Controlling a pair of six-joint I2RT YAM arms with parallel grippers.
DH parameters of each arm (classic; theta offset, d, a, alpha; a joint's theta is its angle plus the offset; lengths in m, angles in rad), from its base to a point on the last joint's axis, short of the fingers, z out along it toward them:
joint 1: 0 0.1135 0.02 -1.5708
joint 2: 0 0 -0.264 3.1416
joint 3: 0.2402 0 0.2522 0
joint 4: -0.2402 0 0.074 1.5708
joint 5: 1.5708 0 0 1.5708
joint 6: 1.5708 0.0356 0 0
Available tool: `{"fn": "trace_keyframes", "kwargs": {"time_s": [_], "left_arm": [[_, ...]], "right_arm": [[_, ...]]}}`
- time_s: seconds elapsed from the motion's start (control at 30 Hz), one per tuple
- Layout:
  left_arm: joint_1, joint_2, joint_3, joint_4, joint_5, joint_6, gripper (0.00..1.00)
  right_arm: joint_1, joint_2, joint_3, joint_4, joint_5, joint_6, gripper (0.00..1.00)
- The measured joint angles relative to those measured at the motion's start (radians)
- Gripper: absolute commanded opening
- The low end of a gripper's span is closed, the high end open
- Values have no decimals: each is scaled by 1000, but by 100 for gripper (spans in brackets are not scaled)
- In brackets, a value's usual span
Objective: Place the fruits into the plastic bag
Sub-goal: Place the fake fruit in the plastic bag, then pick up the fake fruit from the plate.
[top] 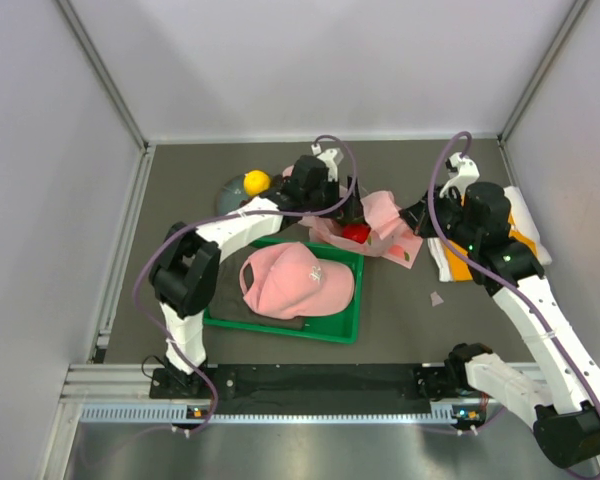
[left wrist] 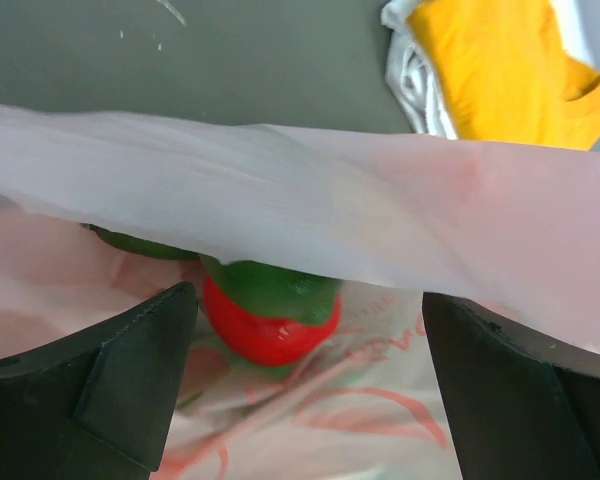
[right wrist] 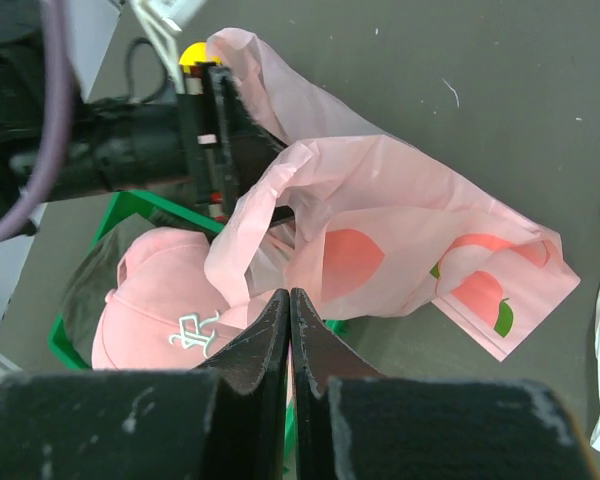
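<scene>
The pink plastic bag (top: 385,212) printed with peaches lies behind the green tray. Inside its mouth rests a red round fruit (top: 356,233), which in the left wrist view (left wrist: 270,325) has a green fruit (left wrist: 275,285) lying on it under the bag's upper film (left wrist: 330,190). My left gripper (top: 348,205) is at the mouth, its jaws (left wrist: 308,300) wide open either side of the red fruit without touching it. My right gripper (right wrist: 290,295) is shut on a strip of the bag (right wrist: 400,220), holding it up. A yellow citrus (top: 256,182) sits at the back left.
A pink cap (top: 295,280) fills the green tray (top: 340,325) in front of the bag. An orange and white folded cloth (top: 480,255) lies under my right arm. The citrus rests on a grey dish (top: 230,197). A small scrap (top: 435,298) lies right of the tray.
</scene>
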Motion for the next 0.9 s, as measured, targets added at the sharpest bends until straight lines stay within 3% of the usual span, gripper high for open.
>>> {"fn": "trace_keyframes", "kwargs": {"time_s": [0.6, 0.9], "left_arm": [[2, -260, -134, -56, -140, 106, 99], [90, -388, -185, -90, -187, 143, 99]], "right_arm": [[0, -3, -4, 6, 0, 0, 0], [0, -3, -5, 10, 0, 1, 0]]}}
